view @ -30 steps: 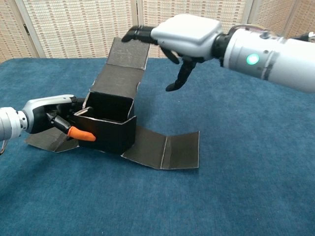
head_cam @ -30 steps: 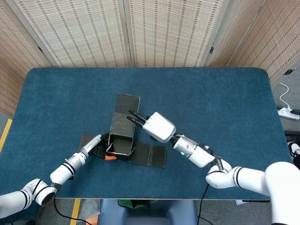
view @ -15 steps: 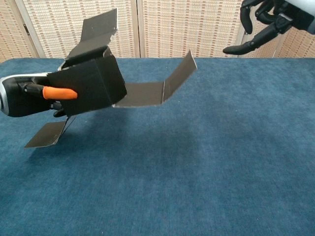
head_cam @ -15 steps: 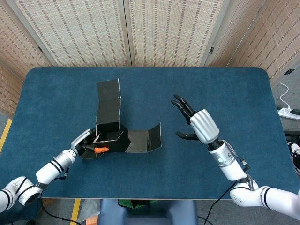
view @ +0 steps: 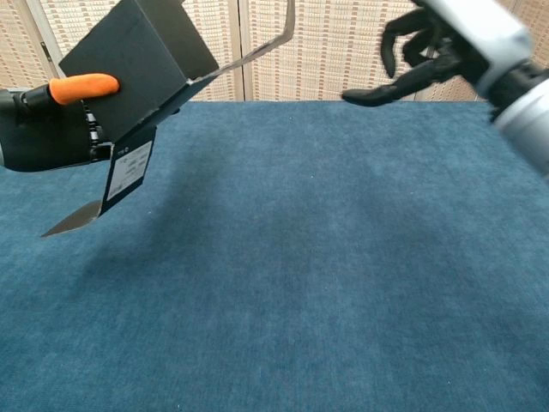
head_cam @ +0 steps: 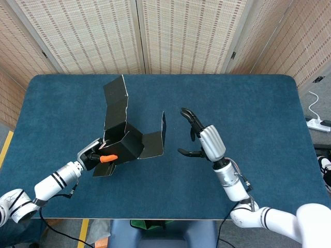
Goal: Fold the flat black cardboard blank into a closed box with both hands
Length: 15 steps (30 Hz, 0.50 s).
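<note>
Head view: left hand [head_cam: 95, 156] grips the half-folded box [head_cam: 124, 146] above the table [head_cam: 258, 103], flaps loose; right hand [head_cam: 201, 139] spread, empty, just beside. Chest view: box lifted high at upper left, closing looks undone.

Black cardboard blank [head_cam: 123, 146] with a white label, gripped by a black left hand [head_cam: 93, 156] with one orange fingertip, above a deep blue table [head_cam: 248, 113]; right hand [head_cam: 203, 140] silver-white with black fingers.
</note>
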### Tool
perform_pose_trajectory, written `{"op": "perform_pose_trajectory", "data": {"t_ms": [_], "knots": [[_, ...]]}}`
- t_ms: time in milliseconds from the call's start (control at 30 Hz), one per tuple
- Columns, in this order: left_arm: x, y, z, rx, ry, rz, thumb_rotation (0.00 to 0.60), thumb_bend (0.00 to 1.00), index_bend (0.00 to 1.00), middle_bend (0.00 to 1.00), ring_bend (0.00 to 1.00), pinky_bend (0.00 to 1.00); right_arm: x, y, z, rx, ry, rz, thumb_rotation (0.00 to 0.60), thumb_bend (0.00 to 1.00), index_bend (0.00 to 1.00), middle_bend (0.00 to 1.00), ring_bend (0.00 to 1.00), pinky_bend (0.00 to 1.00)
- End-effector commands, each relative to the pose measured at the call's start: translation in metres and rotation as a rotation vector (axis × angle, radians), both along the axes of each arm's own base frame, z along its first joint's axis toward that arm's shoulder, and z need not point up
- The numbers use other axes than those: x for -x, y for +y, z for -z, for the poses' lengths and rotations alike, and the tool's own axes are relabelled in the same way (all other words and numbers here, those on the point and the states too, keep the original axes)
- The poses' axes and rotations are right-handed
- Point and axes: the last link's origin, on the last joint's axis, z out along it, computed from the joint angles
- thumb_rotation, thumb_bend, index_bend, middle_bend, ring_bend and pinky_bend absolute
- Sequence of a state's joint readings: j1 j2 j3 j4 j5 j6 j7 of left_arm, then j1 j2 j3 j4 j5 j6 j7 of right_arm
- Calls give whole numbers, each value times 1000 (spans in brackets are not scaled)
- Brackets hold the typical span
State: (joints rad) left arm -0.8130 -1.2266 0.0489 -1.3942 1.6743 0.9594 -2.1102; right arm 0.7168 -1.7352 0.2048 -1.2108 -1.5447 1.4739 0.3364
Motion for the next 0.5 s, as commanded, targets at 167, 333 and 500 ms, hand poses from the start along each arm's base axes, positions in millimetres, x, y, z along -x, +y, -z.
{"op": "perform_pose_trajectory", "data": {"t_ms": [167,333,500], "knots": [[0,-2,2,7,36,32,600,184,282,288,613,751,-58,-17,20,153,-51,-80,600,0,0,15,681,1000],[1,-1,4,-12,72,56,600,186,280,284,611,750,-82,-21,20,196,-51,-135,600,0,0,15,680,1000],[0,-2,5,-36,108,79,600,186,281,282,611,750,-100,-20,19,219,-23,-202,600,0,0,14,680,1000]]}}
